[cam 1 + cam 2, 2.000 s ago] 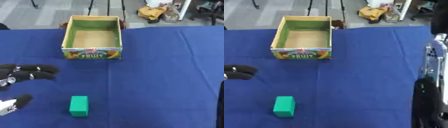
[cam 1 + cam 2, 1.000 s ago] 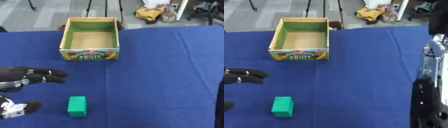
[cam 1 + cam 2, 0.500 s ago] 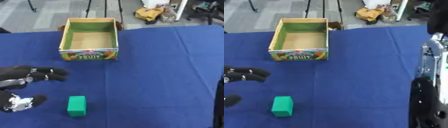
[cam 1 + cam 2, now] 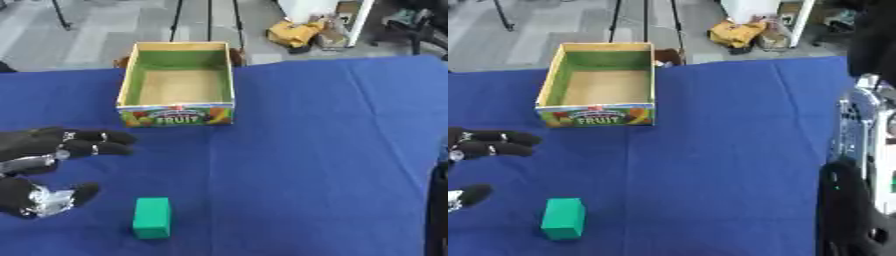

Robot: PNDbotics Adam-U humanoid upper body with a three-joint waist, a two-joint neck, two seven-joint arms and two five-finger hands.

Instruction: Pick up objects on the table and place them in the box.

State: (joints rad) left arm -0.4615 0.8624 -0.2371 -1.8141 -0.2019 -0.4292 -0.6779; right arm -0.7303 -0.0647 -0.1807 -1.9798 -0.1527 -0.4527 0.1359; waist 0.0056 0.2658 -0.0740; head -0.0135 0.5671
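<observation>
A blue-covered table is filling most of both views, and a green block is lying on it near the front edge, toward the left corner, standing free with nothing touching it. The left hand is hovering at the left edge of the table, just to the left of the block and a little farther back, with its fingers stretched out and spread toward the right and the thumb held apart below them, so the hand is gaping wide with nothing inside it. The fingertips are stopping short of the block, with bare cloth showing between them. A cardboard box with green inner walls and a fruit label on its front face is sitting upright near the far edge of the table, left of centre, well apart from the block, its top open. The right arm is showing along the right edge of the right eye view as black and silver parts, but the right hand itself is not visible
</observation>
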